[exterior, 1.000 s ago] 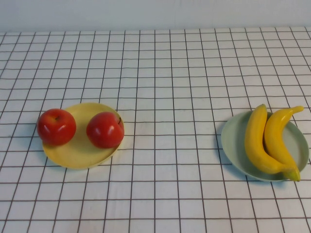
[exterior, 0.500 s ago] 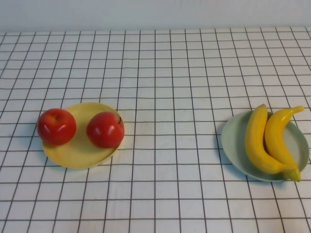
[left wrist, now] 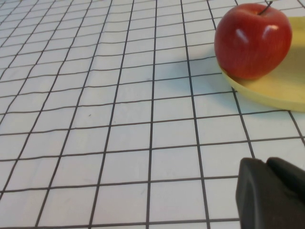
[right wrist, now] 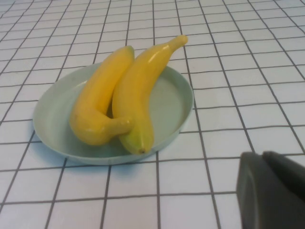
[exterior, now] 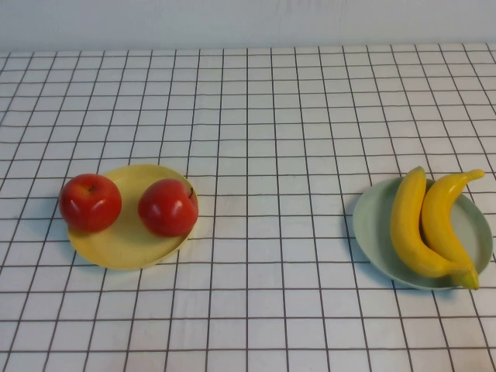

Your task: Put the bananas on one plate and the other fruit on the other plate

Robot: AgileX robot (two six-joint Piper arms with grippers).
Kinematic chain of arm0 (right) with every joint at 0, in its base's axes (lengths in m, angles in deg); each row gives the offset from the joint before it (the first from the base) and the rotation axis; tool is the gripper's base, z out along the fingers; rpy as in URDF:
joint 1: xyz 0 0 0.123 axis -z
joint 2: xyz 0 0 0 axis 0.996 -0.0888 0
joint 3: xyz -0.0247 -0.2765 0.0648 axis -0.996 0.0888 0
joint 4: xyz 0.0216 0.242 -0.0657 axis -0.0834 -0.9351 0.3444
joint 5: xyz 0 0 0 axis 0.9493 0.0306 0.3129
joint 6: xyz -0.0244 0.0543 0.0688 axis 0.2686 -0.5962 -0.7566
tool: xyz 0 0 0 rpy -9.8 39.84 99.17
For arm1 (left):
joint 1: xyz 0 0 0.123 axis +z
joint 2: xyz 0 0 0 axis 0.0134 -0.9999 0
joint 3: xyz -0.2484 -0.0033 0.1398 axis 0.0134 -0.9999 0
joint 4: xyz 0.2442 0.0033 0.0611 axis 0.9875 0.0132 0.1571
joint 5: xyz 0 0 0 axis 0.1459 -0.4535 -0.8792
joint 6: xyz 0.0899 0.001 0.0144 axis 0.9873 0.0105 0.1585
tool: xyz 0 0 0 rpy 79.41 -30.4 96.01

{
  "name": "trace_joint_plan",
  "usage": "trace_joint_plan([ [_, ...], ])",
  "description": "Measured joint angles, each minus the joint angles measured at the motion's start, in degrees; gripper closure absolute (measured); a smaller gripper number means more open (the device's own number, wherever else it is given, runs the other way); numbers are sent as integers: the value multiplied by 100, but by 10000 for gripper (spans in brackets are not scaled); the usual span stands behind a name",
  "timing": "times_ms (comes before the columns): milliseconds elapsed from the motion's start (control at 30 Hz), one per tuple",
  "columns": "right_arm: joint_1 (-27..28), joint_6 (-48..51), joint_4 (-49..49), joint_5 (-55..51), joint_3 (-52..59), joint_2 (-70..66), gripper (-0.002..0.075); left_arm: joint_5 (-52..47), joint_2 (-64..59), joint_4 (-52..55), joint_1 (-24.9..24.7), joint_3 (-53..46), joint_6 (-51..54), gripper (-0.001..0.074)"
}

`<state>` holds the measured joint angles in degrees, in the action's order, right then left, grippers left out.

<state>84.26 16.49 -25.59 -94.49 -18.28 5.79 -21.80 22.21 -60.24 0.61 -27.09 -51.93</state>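
Observation:
Two yellow bananas (exterior: pixel 422 225) (right wrist: pixel 119 95) lie side by side on the pale green-blue plate (exterior: pixel 368 225) (right wrist: pixel 52 114) at the right. Two red apples (exterior: pixel 91 203) (exterior: pixel 167 207) rest on the pale yellow plate (exterior: pixel 124 248) at the left. One apple (left wrist: pixel 252 40) and the yellow plate's rim (left wrist: pixel 271 90) show in the left wrist view. My left gripper (left wrist: pixel 266 162) is shut and empty, held back from the yellow plate. My right gripper (right wrist: pixel 261 156) is shut and empty, off to the side of the bananas' plate. Neither arm appears in the high view.
A white cloth with a dark grid (exterior: pixel 263 155) covers the whole table. A pale wall runs along the far edge (exterior: pixel 248 23).

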Motion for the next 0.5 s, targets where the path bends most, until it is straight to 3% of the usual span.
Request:
trace_joint_plan([
  [500,0,57,-23,-34,0,0,743,0,0,0,0,0,0,736],
])
